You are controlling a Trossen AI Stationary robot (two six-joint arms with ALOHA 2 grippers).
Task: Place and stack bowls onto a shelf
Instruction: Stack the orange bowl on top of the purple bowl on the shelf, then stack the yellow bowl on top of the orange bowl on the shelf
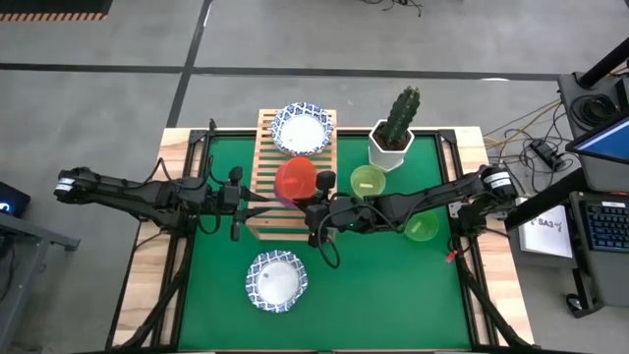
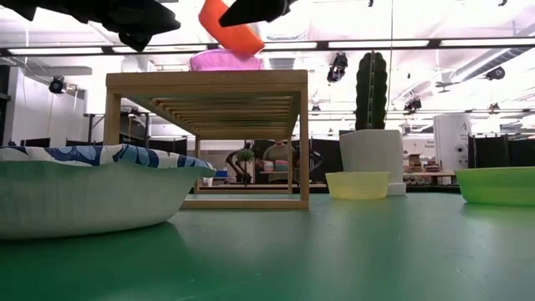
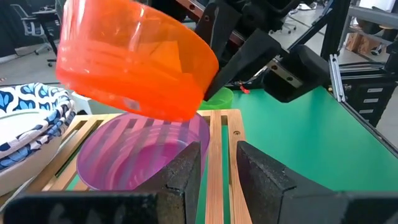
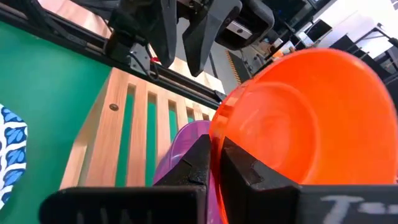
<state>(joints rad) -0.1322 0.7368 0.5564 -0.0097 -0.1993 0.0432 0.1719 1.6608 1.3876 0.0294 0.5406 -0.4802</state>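
The wooden slatted shelf [image 1: 263, 187] stands mid-table. White bowls with blue rims [image 1: 302, 129] sit on its far end, and a purple bowl [image 3: 140, 155] sits on its near part. My right gripper [image 4: 216, 163] is shut on a red-orange bowl [image 1: 295, 180], which hangs tilted above the purple one. My left gripper [image 3: 217, 171] is open with nothing between its fingers. It hovers over the shelf's left side and points at the two bowls. Another white, blue-rimmed bowl [image 1: 276, 281] rests on the green mat near the front edge. My right gripper pinches the red-orange bowl's rim [image 4: 219, 134], one finger inside the bowl and one outside. It comes level from the table's right. The bowl is lifted clear and tilted, its bottom [image 2: 238, 38] just above the purple bowl [image 2: 224, 60].
A yellow-green bowl [image 1: 368, 181] and a green bowl [image 1: 423, 228] sit on the mat right of the shelf, under the right arm. A cactus in a white hexagonal pot [image 1: 393, 143] stands at the far right. Bare mat lies at the near left and near right.
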